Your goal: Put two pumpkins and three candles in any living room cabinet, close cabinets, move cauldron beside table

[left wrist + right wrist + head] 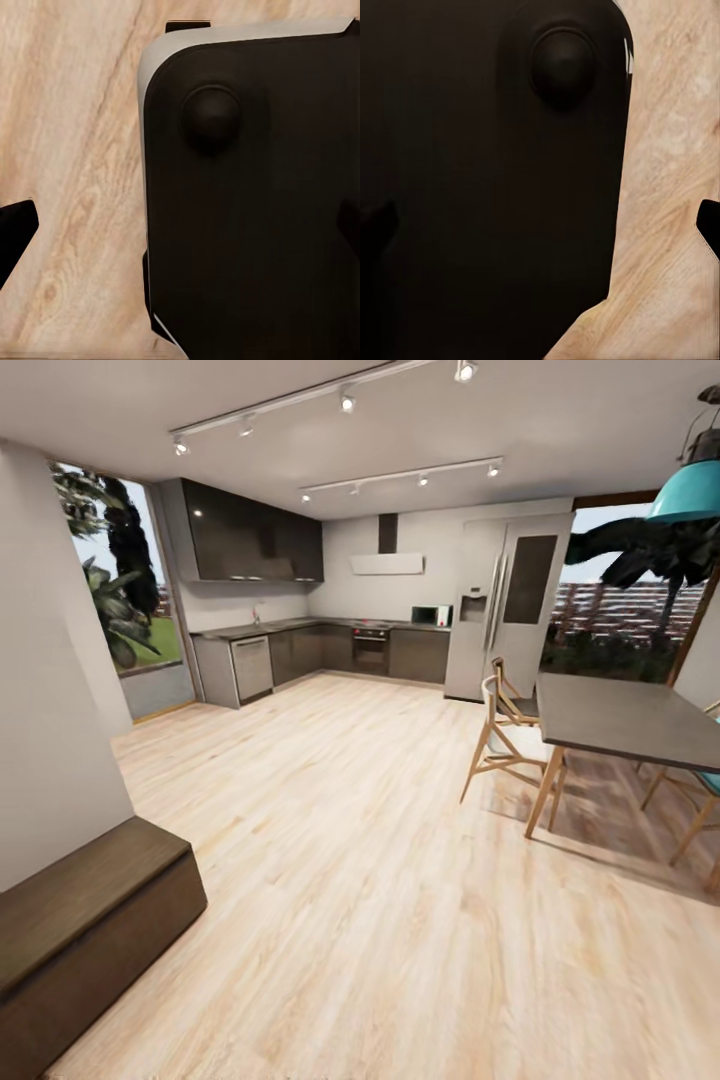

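Cabinet [90,920] is seen low at the left, fronts shut; a search step is judged. Finger spread cannot be told on either gripper; pumpkins and candles must be found next.

The head view is bright and evenly lit. Daylight enters through the window [125,590] at the left and the glass wall [620,620] at the right, and small spotlights [345,402] on ceiling tracks glow white. The dining table [630,715] and chairs throw soft shadows on the pale wood floor [380,860]. Straight lines lean outward near the edges, as with a wide lens. The render is a little soft. In both wrist views a dark robot body [255,210] looks nearly black, with slightly blurred floor grain.
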Controlling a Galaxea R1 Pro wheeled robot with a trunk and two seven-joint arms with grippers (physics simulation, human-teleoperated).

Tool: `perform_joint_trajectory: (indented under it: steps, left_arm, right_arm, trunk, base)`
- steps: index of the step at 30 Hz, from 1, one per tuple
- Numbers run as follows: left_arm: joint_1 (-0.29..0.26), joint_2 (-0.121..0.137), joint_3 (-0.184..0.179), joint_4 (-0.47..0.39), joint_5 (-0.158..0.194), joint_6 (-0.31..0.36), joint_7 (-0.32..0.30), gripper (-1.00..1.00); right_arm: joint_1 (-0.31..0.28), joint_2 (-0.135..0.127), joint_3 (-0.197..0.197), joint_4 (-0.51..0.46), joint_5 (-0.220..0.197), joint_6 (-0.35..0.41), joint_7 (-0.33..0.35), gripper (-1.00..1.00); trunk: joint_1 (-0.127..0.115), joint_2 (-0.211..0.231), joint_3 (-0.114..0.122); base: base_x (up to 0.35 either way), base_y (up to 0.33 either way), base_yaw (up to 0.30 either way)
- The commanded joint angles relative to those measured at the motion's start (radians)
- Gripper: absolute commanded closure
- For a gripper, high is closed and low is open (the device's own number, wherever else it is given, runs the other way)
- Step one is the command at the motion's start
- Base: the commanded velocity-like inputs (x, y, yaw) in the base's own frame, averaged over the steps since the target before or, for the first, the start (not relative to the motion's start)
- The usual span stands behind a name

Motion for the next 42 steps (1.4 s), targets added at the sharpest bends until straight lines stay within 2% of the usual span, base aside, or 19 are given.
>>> perform_joint_trajectory:
  steps: [1, 16, 23, 26, 32, 37, 42]
  left_arm:
    - [-0.001, 0.0, 0.0, 0.0, 0.0, 0.0, 0.0, -1.0]
    - [-0.001, 0.0, -0.001, 0.0, 0.0, 0.0, -0.002, -1.0]
    - [-0.001, 0.0, -0.002, 0.0, 0.0, 0.0, -0.002, -1.0]
    - [-0.001, 0.0, -0.002, 0.0, 0.0, 0.0, -0.002, -1.0]
    - [-0.001, 0.0, -0.002, 0.0, -0.001, 0.0, -0.002, -1.0]
    - [-0.001, 0.0, -0.002, 0.0, -0.001, 0.0, -0.002, -1.0]
    - [-0.001, 0.001, -0.003, 0.0, -0.001, -0.001, -0.002, -1.0]
  right_arm:
    - [0.0, 0.0, 0.0, 0.0, 0.002, -0.003, -0.001, -1.0]
    - [-0.001, 0.0, 0.001, -0.003, 0.003, -0.006, 0.0, -1.0]
    - [0.0, 0.002, 0.001, 0.0, 0.0, -0.112, -0.001, -1.0]
    - [0.0, 0.002, 0.0, 0.0, -0.003, -0.124, -0.001, -1.0]
    - [0.0, 0.01, -0.001, 0.001, -0.009, -0.128, -0.003, -1.0]
    - [0.0, 0.032, -0.004, 0.002, -0.013, -0.136, -0.005, -1.0]
    - [0.0, 0.036, -0.005, 0.003, -0.01, -0.157, -0.006, -1.0]
  trunk:
    - [0.0, 0.0, -0.002]
    - [0.0, 0.0, -0.016]
    - [0.0, 0.0, -0.024]
    - [0.0, 0.0, -0.027]
    - [0.0, 0.0, -0.033]
    - [0.0, 0.0, -0.037]
    - [0.0, 0.0, -0.04]
  base:
    - [-0.006, -0.001, 0.247]
    - [-0.001, 0.0, 0.245]
    - [0.0, 0.0, 0.231]
    - [0.0, 0.0, 0.232]
    - [0.0, 0.0, 0.241]
    - [0.0, 0.0, 0.252]
    - [0.0, 0.0, 0.267]
